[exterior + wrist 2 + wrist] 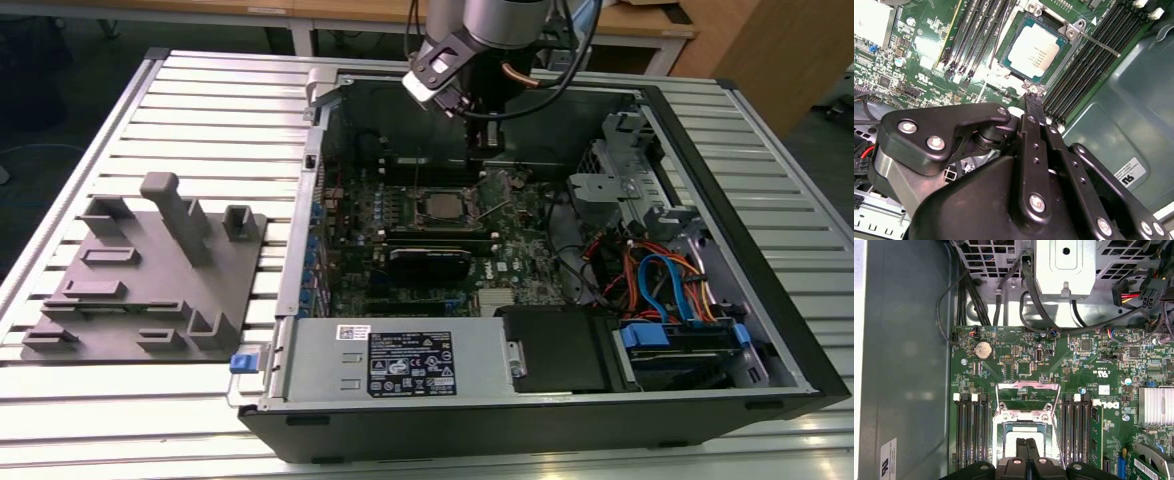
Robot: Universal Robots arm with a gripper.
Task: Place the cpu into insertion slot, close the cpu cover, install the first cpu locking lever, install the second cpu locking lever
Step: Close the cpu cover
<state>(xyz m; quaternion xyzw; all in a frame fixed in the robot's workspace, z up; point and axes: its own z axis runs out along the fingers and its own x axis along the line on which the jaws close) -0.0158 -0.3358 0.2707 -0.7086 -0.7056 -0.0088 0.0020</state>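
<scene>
The cpu (1035,50), a small silvery square, lies in the insertion slot (462,216) on the green motherboard inside the open computer case. The cpu cover (1060,57), a thin metal frame, stands open beside the chip. A thin locking lever (1099,42) sticks out sideways over the memory slots, unlatched. Another wire lever (1029,384) stands off the board beside the socket. My gripper (1032,96) is shut with nothing between its fingers. Its tips hang just over a corner of the socket. They appear closed together as the fingertips (1025,446) over the chip. In the exterior view my gripper (483,160) hangs just behind the socket.
Black memory slots (971,430) flank the socket on both sides. A finned heat sink (1156,405) sits nearby. The case (747,300) holds a drive cage, coloured cables (654,280) and a power supply (400,360). A grey fixture block (147,270) stands on the table at the exterior view's left.
</scene>
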